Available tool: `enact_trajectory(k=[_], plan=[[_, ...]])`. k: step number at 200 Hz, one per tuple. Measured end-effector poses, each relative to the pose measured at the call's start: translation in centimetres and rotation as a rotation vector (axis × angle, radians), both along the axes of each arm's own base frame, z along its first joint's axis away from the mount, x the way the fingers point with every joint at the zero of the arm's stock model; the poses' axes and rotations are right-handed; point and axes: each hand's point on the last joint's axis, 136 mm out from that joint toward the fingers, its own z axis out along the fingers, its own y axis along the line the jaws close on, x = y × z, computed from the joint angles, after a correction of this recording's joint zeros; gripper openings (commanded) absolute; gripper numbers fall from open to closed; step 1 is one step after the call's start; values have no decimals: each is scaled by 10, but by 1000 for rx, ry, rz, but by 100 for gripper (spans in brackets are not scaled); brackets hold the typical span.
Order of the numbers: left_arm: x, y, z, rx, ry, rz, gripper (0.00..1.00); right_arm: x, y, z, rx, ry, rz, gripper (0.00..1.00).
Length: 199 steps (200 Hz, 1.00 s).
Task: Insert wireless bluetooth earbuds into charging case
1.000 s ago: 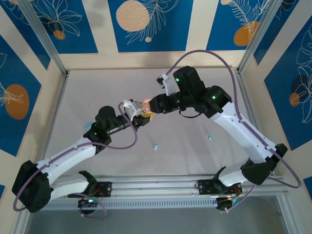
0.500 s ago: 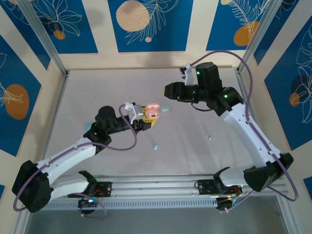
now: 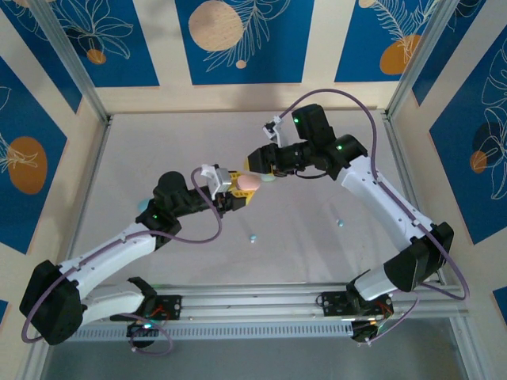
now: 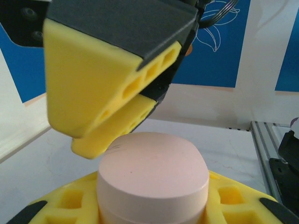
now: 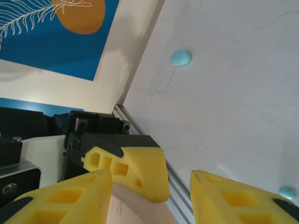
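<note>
A closed pink charging case sits upright between the yellow fingers of my left gripper, which is shut on it above the table's middle. My right gripper is right at the case with its jaws apart. One of its yellow fingers rests on the lid's far edge. The pink case shows low in the right wrist view, beside the left gripper's finger. Two tiny light blue earbuds lie on the table.
A mint case lies on the table just to the right of the pink one. A light blue case sits by the left arm's wrist. An aluminium rail runs along the near edge, and panel walls enclose the table.
Half a second ago the pink case stood with its lid up and my right gripper had pulled back to the right. The right gripper has since come back to the case, and the lid is down.
</note>
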Motion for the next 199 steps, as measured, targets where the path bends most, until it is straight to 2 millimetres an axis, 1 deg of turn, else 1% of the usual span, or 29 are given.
enact_trajectory(k=[17, 56, 99, 124, 138, 149, 162, 175, 185, 189, 199], plan=[[1, 1, 3, -13, 0, 8, 32, -4, 1, -3, 6, 13, 21, 49], [3, -1, 2, -14, 8, 12, 32, -4, -3, -5, 31, 27, 30, 50], [10, -5, 4, -39, 19, 20, 32, -12, -10, -6, 149, 113, 69, 54], [13, -5, 6, -51, 16, 32, 32, -18, -7, -6, 208, 158, 111, 54], [14, -5, 7, -54, 13, 35, 32, -23, -5, -6, 239, 191, 138, 53], [14, -5, 7, -56, 15, 36, 33, -24, -4, -6, 255, 205, 148, 50], [15, -6, 6, -58, 18, 38, 33, -25, -3, -4, 274, 213, 161, 44], [15, -6, 8, -63, 12, 39, 33, -24, -3, -3, 285, 217, 162, 36], [16, -5, 10, -70, 3, 42, 33, -24, -4, -2, 293, 227, 161, 34], [16, -5, 11, -70, 1, 42, 33, -24, -4, -1, 299, 224, 165, 30], [16, -5, 12, -72, -6, 44, 34, -23, -4, 0, 307, 230, 166, 25]])
